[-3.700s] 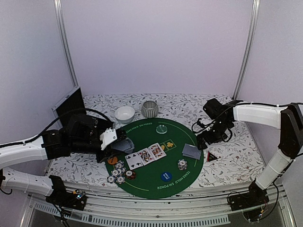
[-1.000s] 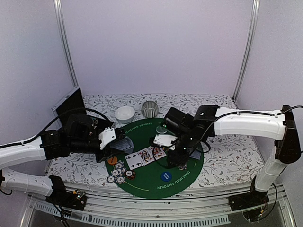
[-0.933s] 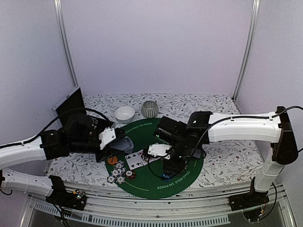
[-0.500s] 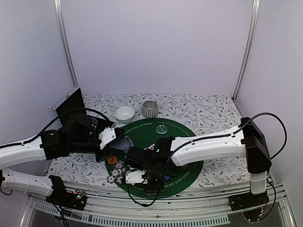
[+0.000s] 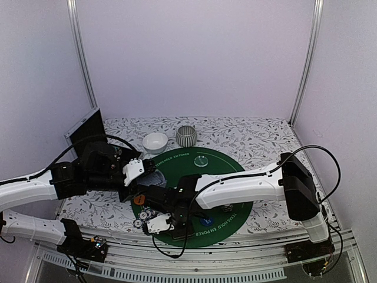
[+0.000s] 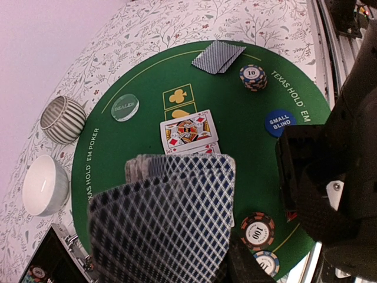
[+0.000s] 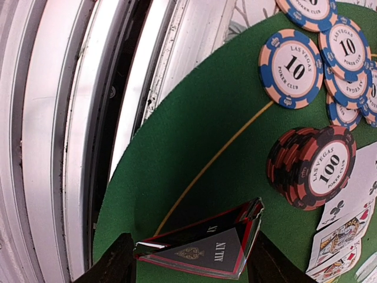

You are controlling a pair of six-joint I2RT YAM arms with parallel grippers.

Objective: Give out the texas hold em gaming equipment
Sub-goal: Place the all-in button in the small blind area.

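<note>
Swung over from the right of the counter point(image 5: 265, 141) to the green mat point(image 7: 194, 135) near-left rim, right claw point(image 7: 191, 257) partly spread, clamped on red-black triangle point(image 7: 206, 247), just beside red chip stack point(image 7: 312, 168), left claw point(image 5: 136, 172) gripping grey-blue-backed card deck point(image 6: 165, 218) above the mat.

Top view overhead, far; 2 wrist views close, sharing chips point(image 7: 312, 168), mat point(image 7: 194, 135).

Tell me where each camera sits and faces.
Top external: high behind, looking down at green mat; left arm and right arm show.
Left wrist: above the mat, looking down past its held card deck; right arm shows.
Right wrist: low over the mat's near edge; fingers hold the triangle.
Both wrist views share the red-black chip stack.
</note>
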